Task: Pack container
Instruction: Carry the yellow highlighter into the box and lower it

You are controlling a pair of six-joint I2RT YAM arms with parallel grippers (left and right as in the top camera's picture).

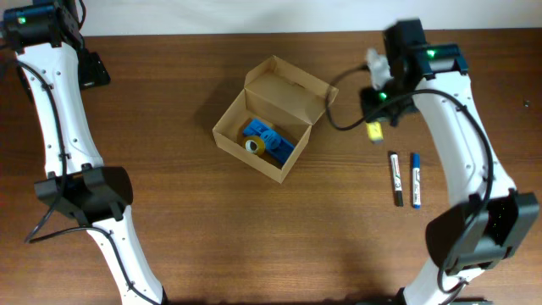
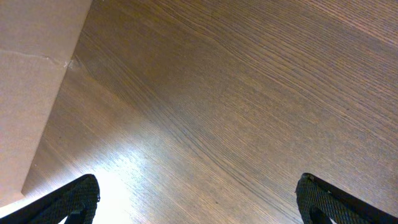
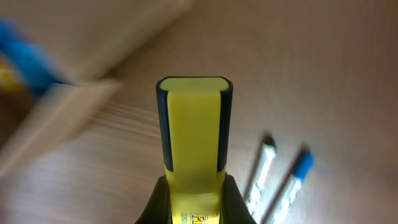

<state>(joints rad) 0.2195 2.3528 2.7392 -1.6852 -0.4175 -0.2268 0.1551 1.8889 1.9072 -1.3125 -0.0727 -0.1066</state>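
Observation:
The tan cardboard container point(image 1: 273, 100) stands open at the table's middle, its flap lid up, with blue items point(image 1: 269, 141) and a small yellow roll inside. My right gripper point(image 1: 376, 117) is shut on a yellow highlighter point(image 3: 194, 134) and holds it above the table, to the right of the container. Its black-edged yellow cap points away from the jaws in the right wrist view. A black marker point(image 1: 395, 178) and a blue marker point(image 1: 416, 180) lie side by side on the table below it. My left gripper point(image 2: 198, 205) is open and empty over bare wood at the far left.
The black shape at the far left is part of my left gripper. The container's blurred edge point(image 3: 56, 99) shows at the left of the right wrist view. Tan cardboard shows at the left of the left wrist view.

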